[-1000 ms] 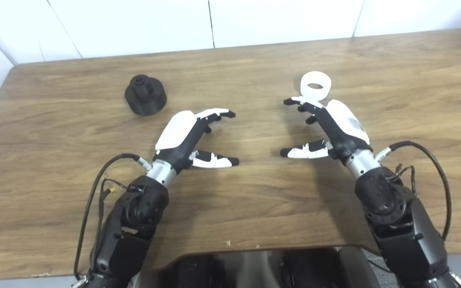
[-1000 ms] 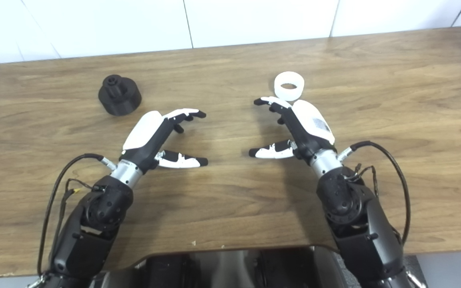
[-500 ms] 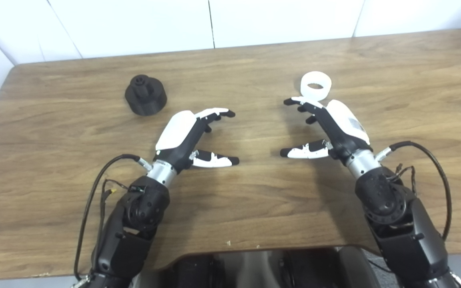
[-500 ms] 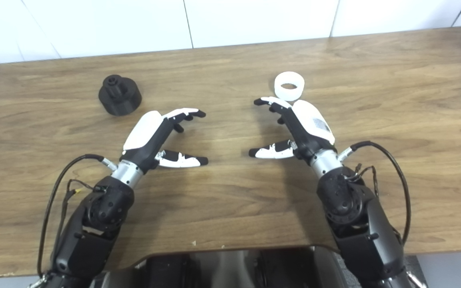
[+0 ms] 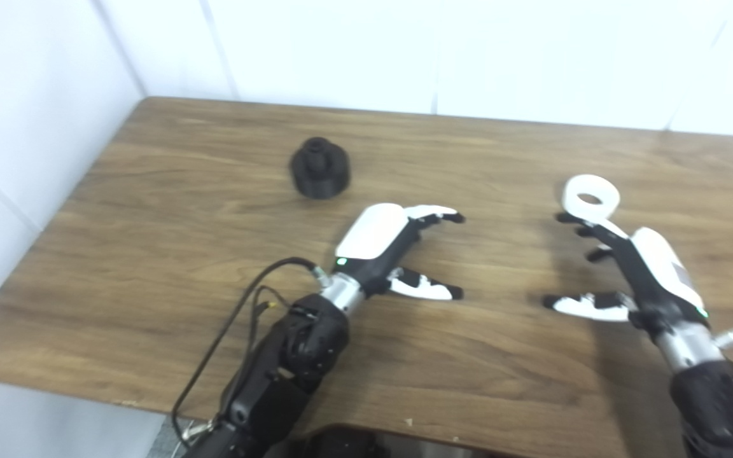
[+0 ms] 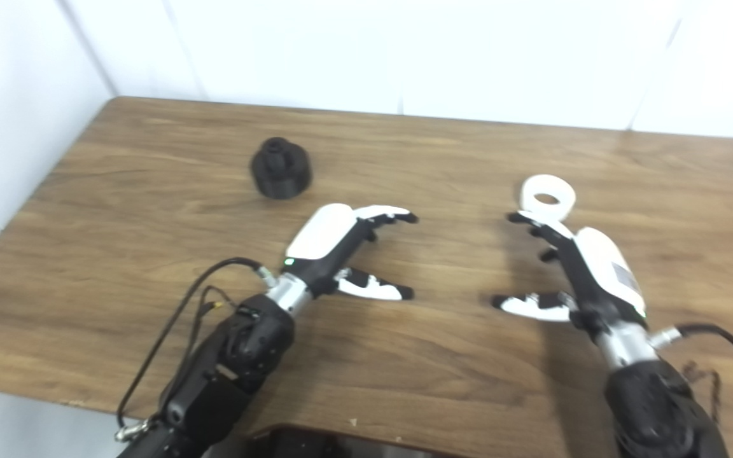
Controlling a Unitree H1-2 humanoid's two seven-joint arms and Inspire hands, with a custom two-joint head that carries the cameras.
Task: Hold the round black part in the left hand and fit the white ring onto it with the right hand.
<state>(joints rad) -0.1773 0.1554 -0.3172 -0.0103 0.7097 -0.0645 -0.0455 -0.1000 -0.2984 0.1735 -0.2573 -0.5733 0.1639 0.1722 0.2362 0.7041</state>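
Observation:
The round black part (image 5: 320, 168) stands upright on the wooden table (image 5: 169, 210), its small hub on top, at the back left. My left hand (image 5: 398, 245) hovers open to the right of it and nearer to me, a clear gap away, holding nothing. The white ring (image 5: 591, 196) lies flat further right. My right hand (image 5: 621, 267) is open just in front of the ring, and its fingertips (image 6: 519, 218) sit close to the ring's near edge; contact cannot be told.
A white wall (image 5: 404, 51) runs behind the table and along its left side. The table's left edge (image 5: 48, 235) and front edge (image 6: 150, 413) are in view. Black cables (image 5: 233, 331) trail from the left wrist.
The whole picture has shifted right and down and is slightly blurred: the camera has turned left. Both hands and both parts keep their places relative to each other.

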